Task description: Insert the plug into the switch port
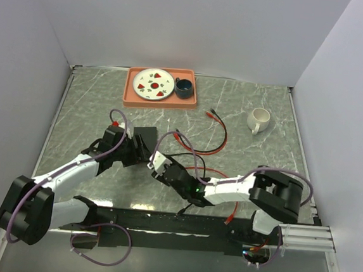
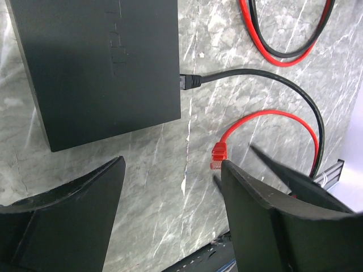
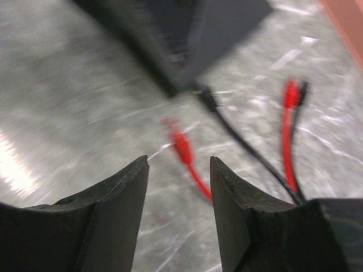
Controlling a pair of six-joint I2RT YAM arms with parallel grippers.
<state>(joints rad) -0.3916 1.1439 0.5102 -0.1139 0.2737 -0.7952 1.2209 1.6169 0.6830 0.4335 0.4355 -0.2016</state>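
The switch (image 2: pixel 102 62) is a flat matte-black box lying on the marble table, also seen in the top view (image 1: pixel 145 136). A black cable's connector (image 2: pixel 190 81) sits in its side. The red plug (image 2: pixel 218 154) lies loose on the table a short way from that side, its red cable curving away. My left gripper (image 2: pixel 173 167) hovers open over bare table just in front of the switch, the plug near its right finger. My right gripper (image 3: pixel 178 161) is open and low, and the red plug (image 3: pixel 181 146) lies just beyond its fingertips, untouched.
An orange tray (image 1: pixel 129 91) holding a plate and a dark cup stands at the back. A white mug (image 1: pixel 258 119) sits at the back right. A loop of red and black cable (image 1: pixel 219 139) lies right of the switch, its ends (image 3: pixel 292 96) farther back than the plug.
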